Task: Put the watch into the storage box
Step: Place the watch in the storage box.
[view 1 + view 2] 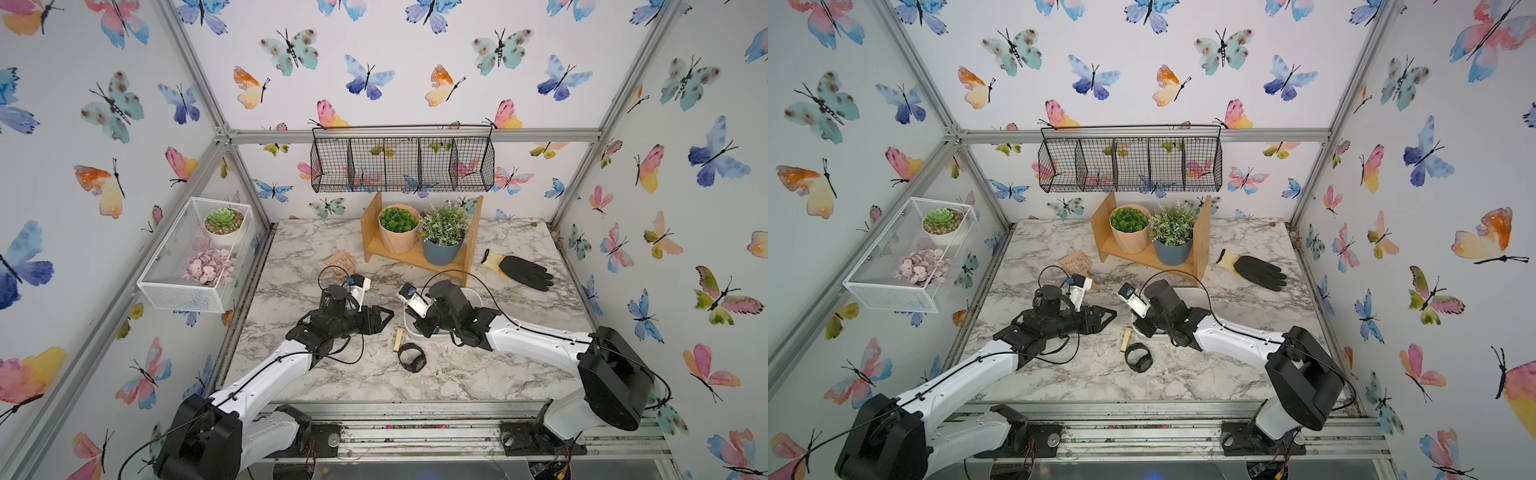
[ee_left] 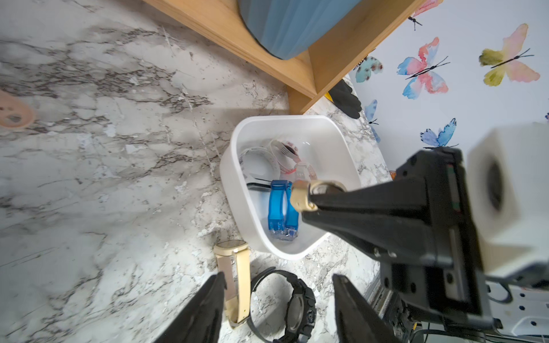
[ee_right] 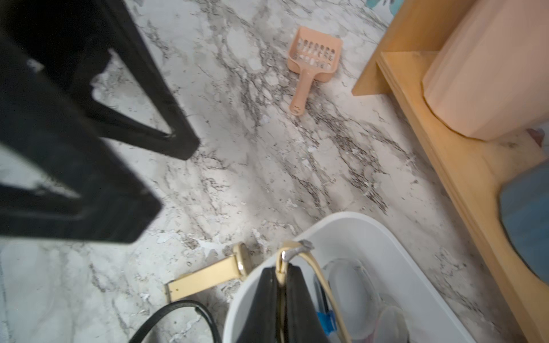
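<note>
Cream strap watch (image 3: 292, 248) pinched in my right gripper (image 3: 279, 271), jaws fully closed. It hangs over storage box (image 3: 356, 216), near-left end, strap trailing down inside. Left gripper (image 2: 277, 277) spread, empty. I judge plain release drops it in.

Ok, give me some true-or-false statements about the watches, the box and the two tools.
The black watch lies in the box. False: it lies on the table, outside the box.
The right tool is shut on a beige strap over the box. True.
A blue watch lies in the box. True.
The glove lies in the box. False: it lies on the table.
The left tool is open. True.
</note>
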Robot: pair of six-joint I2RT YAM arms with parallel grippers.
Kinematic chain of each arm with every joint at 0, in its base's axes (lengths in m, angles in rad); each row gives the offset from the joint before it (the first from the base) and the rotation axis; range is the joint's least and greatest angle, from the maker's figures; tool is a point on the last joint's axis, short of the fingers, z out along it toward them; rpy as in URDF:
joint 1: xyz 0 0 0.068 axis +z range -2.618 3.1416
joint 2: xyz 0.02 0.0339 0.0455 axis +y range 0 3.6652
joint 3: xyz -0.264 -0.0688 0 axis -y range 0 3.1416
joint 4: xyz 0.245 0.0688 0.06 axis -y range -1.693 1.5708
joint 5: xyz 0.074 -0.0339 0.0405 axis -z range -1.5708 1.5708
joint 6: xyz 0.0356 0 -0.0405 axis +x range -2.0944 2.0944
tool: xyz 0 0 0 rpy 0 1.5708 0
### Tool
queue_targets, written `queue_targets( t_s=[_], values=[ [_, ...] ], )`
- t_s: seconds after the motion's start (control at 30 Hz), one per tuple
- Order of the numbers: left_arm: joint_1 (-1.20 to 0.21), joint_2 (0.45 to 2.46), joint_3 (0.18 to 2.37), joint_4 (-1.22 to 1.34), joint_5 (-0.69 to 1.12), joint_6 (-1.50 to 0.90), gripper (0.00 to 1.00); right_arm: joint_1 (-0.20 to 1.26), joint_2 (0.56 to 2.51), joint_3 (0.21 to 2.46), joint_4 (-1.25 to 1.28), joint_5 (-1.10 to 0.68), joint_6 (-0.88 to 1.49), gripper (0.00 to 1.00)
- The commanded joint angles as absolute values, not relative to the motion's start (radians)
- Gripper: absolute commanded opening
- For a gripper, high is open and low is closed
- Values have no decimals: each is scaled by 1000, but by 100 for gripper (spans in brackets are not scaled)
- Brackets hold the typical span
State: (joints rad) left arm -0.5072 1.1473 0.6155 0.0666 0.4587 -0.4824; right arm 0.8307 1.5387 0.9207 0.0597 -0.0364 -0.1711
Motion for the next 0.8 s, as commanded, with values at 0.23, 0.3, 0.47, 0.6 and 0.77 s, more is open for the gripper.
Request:
queue_targets(
  t_s=[0.23,0.3,0.47,0.6,0.77],
  values=[
    [-645,1353,721,233,421,-518,66,626,1560,917,-21,1,-3,2],
    [-667,1397,751,248,423,-520,67,593,1570,916,-29,0,18,2],
    [-708,1480,822,261,428,-515,67,535,1596,908,-31,2,50,2],
    [-719,1522,849,266,435,-515,67,516,1620,911,-37,6,55,2],
    [-723,1537,848,269,434,-517,67,504,1649,911,-40,18,61,2]
  ],
)
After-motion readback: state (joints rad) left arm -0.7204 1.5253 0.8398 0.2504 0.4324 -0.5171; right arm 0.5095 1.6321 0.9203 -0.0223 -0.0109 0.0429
